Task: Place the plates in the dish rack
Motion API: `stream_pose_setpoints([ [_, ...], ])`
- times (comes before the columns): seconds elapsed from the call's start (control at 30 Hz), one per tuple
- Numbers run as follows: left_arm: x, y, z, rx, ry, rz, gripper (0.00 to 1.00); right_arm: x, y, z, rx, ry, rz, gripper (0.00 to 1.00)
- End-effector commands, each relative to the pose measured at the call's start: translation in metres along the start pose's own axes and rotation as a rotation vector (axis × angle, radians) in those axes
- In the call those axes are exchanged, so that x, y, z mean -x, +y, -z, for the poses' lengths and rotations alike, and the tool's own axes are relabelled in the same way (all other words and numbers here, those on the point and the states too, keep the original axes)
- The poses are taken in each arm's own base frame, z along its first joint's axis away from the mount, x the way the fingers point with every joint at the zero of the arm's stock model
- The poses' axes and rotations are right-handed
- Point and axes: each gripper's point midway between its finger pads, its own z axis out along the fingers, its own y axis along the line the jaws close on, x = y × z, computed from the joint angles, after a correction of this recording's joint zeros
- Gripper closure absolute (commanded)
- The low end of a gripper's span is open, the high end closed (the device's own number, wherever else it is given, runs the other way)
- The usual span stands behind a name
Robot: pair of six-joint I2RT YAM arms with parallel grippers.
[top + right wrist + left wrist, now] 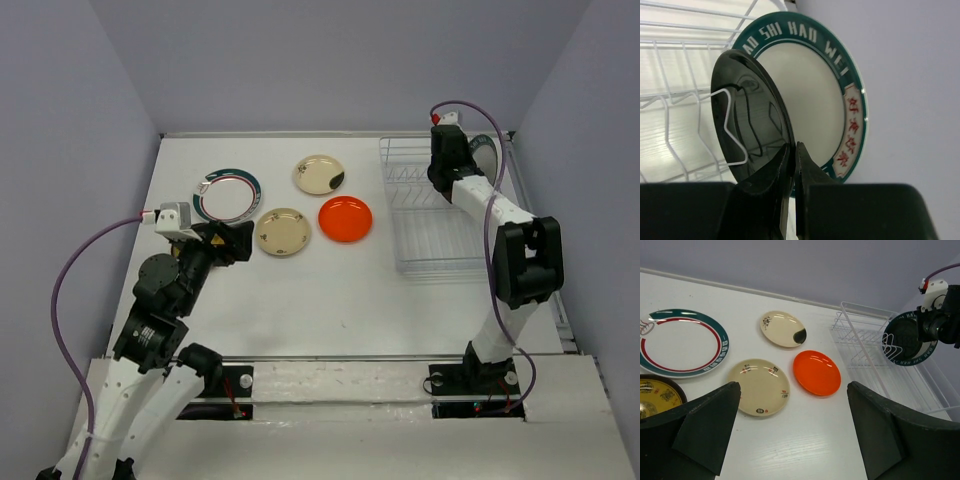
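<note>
My right gripper is shut on the rim of the glossy black plate and holds it upright among the wire prongs at the far end of the dish rack. A teal-rimmed plate stands upright right behind it. My left gripper is open and empty above the table. On the table lie another teal-rimmed plate, two cream plates and the orange-red plate. The gold patterned plate lies by my left finger.
The rack's near slots hold nothing. The plates on the table sit in a cluster left of the rack. Grey walls close in the table on three sides.
</note>
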Motion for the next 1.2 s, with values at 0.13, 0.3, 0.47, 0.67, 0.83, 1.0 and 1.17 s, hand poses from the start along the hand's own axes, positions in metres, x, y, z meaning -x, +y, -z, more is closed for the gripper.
stream_pose_setpoints([
  [0.13,-0.019,-0.009,-0.019,-0.015,0.095,0.071,0.07,0.002,0.004,0.006,0.03,0.006,-0.205,0.56],
  [0.3,-0.042,-0.006,-0.033,0.037,0.182,0.15,0.23,0.01,-0.01,0.023,0.052,0.01,-0.299,0.3],
  [0.47,-0.066,0.004,-0.045,0.105,0.219,0.243,0.28,0.035,-0.031,0.064,0.18,-0.063,-0.493,0.21],
  [0.67,-0.097,0.036,-0.057,0.259,0.234,0.271,0.27,0.045,-0.021,0.133,0.477,-0.168,-0.652,0.17],
  [0.83,-0.111,0.057,-0.063,0.367,0.245,0.258,0.25,0.04,-0.02,0.192,0.719,-0.272,-0.793,0.17],
  [1.0,-0.122,0.069,-0.07,0.427,0.259,0.26,0.23,0.024,-0.005,0.254,1.005,-0.333,-0.86,0.16],
  [1.17,-0.139,0.079,-0.08,0.469,0.294,0.254,0.23,0.007,-0.003,0.281,1.1,-0.359,-0.855,0.16],
])
